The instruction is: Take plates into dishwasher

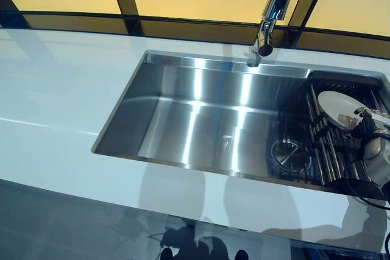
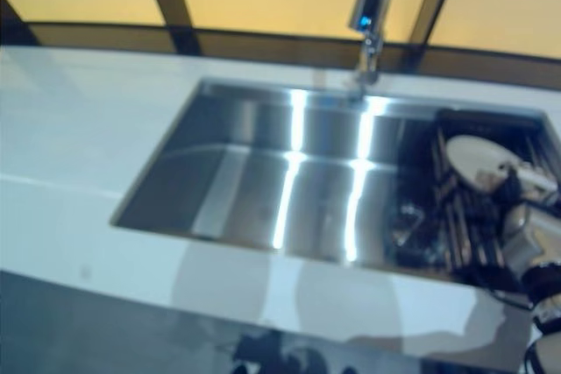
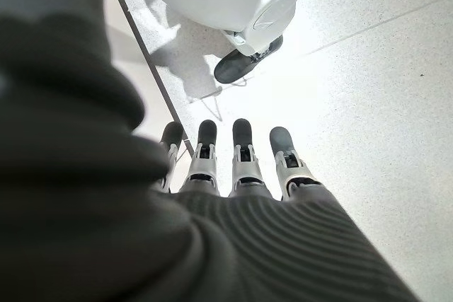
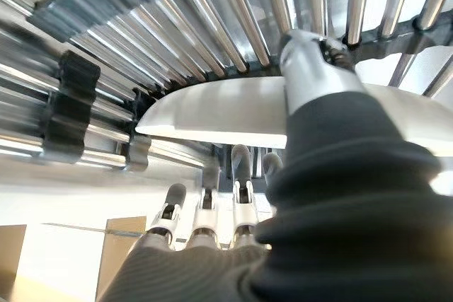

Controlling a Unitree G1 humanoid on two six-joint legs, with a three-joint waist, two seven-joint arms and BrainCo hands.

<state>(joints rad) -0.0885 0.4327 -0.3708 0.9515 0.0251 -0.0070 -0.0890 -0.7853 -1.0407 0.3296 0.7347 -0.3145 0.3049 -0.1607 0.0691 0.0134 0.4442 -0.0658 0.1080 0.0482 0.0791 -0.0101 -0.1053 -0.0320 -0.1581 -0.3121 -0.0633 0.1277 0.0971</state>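
right hand (image 4: pixel 311 104) open around white plate (image 4: pixel 219 114), sink rack (image 1: pixel 329 150)

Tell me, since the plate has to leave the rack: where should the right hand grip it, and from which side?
Probably by its near rim: the plate lies tilted on the rack, rim raised off the bars. The right hand is already there from the robot's right, thumb underneath, fingers on top.
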